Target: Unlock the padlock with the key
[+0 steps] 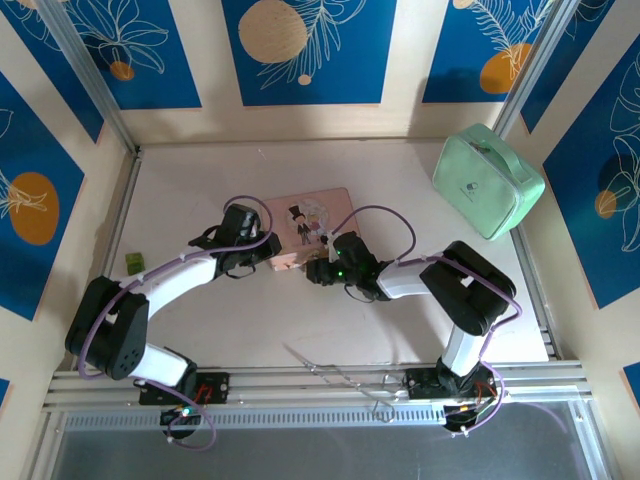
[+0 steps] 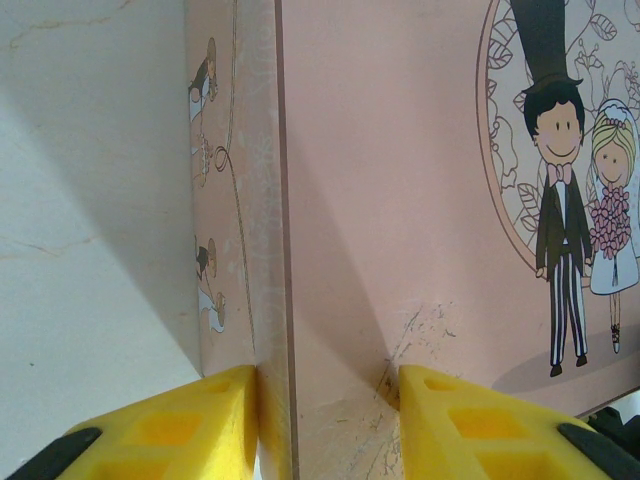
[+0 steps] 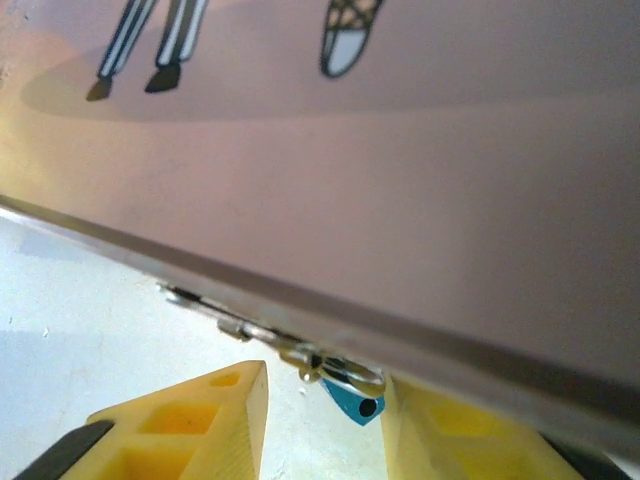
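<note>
The pink tin box (image 1: 312, 222) lies mid-table, its lid showing a cartoon couple. My left gripper (image 1: 279, 262) clamps the box's near left corner: in the left wrist view one yellow finger (image 2: 215, 420) presses the side wall and the other rests on the lid (image 2: 400, 200). My right gripper (image 1: 319, 270) sits at the box's near edge. Its fingers stand open around the tiny padlock (image 3: 352, 400), a blue corner with a dark hole hanging from a silvery loop under the rim. A thin silvery strip (image 3: 225, 315) runs left along the edge. I cannot make out the key.
A small green block (image 1: 134, 263) sits left of the left arm. A mint-green case (image 1: 487, 180) stands at the back right. Thin metal wire pieces (image 1: 345, 378) lie on the front rail between the arm bases.
</note>
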